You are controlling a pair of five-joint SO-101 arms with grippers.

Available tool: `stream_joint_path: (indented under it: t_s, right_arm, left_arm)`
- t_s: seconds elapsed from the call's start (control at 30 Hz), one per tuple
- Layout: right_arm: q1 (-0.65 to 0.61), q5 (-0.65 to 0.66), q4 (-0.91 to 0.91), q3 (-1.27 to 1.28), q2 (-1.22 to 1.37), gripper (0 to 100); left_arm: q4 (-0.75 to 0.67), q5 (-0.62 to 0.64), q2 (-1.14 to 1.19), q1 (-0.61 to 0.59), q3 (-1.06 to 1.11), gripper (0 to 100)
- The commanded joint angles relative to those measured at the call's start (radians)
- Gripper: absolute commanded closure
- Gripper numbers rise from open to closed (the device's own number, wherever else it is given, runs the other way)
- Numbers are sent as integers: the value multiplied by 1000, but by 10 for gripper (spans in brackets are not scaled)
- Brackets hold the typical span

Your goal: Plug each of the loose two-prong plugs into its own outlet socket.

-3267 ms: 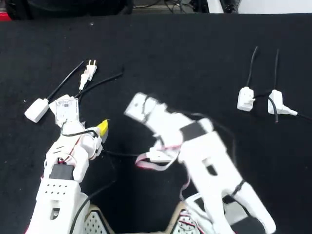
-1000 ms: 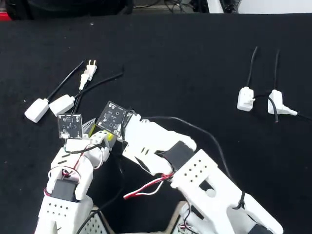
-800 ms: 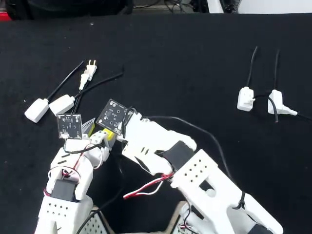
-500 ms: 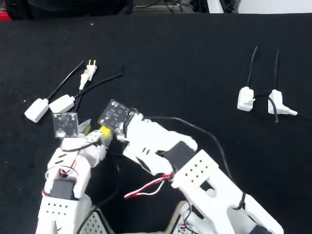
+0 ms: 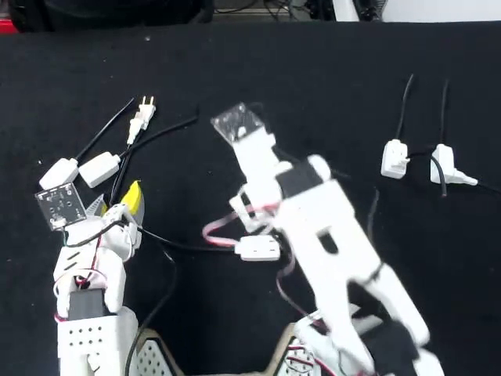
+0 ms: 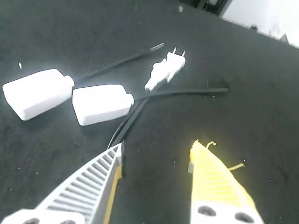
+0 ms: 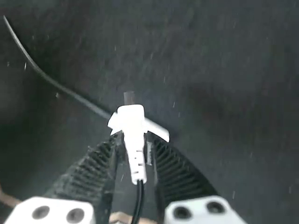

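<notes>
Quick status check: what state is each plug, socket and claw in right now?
Left claw: open, empty.
Right claw: shut on a white plug.
Loose plug: lying free, unplugged.
Leftmost socket: nothing plugged in.
Second socket: nothing plugged in.
White block and its neighbour: too small to tell.

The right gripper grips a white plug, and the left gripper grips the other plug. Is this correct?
No: the left gripper is open and empty; the other plug lies loose ahead of it, as the left wrist view shows. The right gripper does grip a white plug.
</notes>
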Motion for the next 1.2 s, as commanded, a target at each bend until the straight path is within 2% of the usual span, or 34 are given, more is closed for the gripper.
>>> stream_joint_path:
  t_s: [0.0, 0.1, 0.3, 0.6, 0.83, 1.07, 1.17]
  right_arm:
    - [21, -69, 190, -257, 160, 988]
    - [32, -126, 252, -344, 297, 988]
    - [72, -239, 301, -355, 414, 988]
    - [106, -245, 305, -337, 414, 988]
    - [107, -249, 307, -180, 414, 988]
    - [109, -250, 307, -163, 414, 988]
    - [109, -313, 307, -163, 414, 988]
  left_arm:
    - [-2, 11, -6, -12, 1, 769]
    - [-2, 11, -6, -4, 1, 769]
    - [-2, 3, -6, 105, 13, 769]
    - [-2, 3, -6, 116, 13, 769]
    - [-2, 3, -6, 116, 13, 769]
    - [-2, 3, -6, 116, 13, 769]
    - [-2, 3, -6, 116, 13, 770]
